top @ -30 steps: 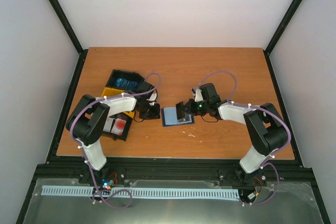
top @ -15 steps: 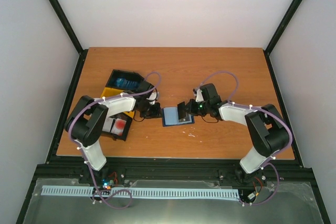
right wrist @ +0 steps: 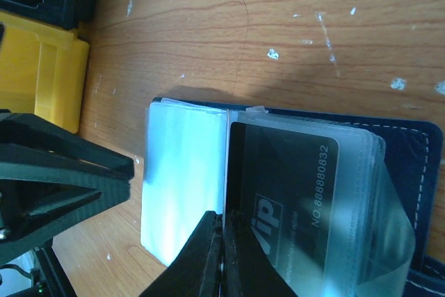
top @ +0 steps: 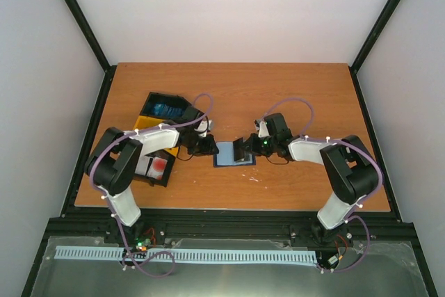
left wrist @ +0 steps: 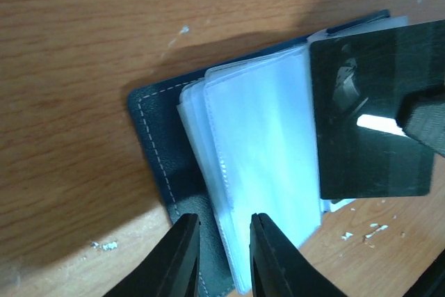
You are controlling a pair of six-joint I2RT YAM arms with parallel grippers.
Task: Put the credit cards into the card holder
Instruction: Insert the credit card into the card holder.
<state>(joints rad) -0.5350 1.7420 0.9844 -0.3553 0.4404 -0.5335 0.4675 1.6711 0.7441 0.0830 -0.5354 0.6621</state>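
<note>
The card holder [top: 229,155] lies open at the middle of the wooden table [top: 278,88], its stitched navy cover underneath and its pale clear sleeves [left wrist: 257,144] fanned on top. The right gripper [right wrist: 222,218] pinches a dark grey credit card [right wrist: 278,172] over the sleeves. The left gripper [left wrist: 222,226] hovers at the holder's left edge, jaws slightly parted.

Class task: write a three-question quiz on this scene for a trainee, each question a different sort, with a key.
1. True or false: the right gripper grips a dark card.
2. The card holder lies: A) open on the table; B) folded shut on it; C) lifted in the air.
3. What word is printed large on the card in the clear sleeve?
Key: 1 true; 2 A; 3 "vip".
</note>
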